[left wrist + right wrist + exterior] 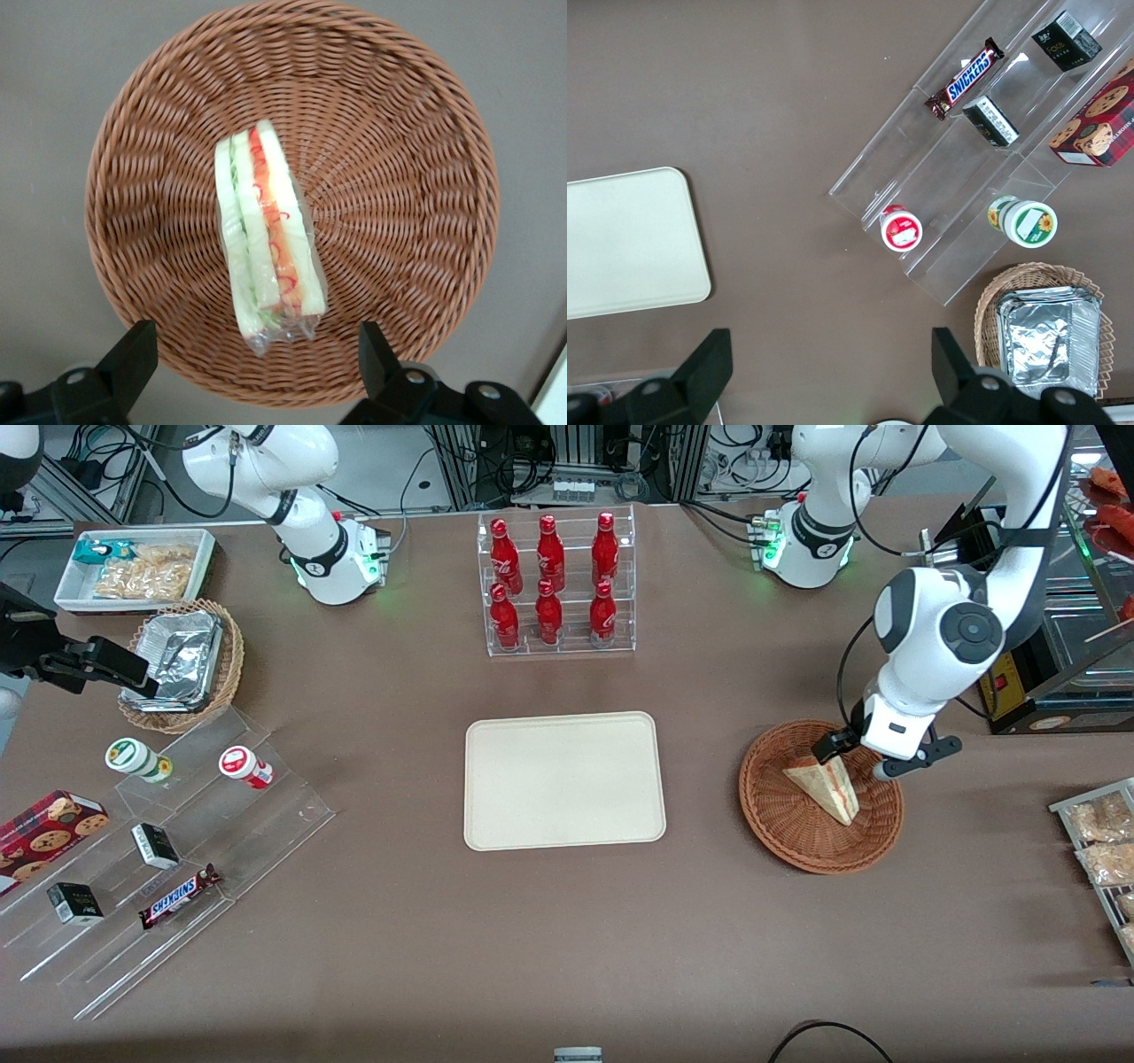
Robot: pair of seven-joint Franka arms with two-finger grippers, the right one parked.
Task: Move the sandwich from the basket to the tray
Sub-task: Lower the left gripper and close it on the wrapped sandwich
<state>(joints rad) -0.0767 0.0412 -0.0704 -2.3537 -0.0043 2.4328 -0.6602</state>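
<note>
The sandwich (827,786) (267,235), a plastic-wrapped wedge of pale bread with red, orange and green filling, lies in the reddish-brown woven basket (797,841) (390,133) toward the working arm's end of the table. My gripper (858,755) (257,367) hangs above the basket's rim farther from the front camera, open, with nothing between its black fingers (133,354). The cream-beige tray (564,779) lies bare at mid-table.
A clear rack of red bottles (555,583) stands farther from the front camera than the tray. A clear stepped display with snacks (168,850), a tan basket with a foil container (182,664) and a white bin (133,568) sit toward the parked arm's end. Snack bags (1099,841) lie at the working arm's edge.
</note>
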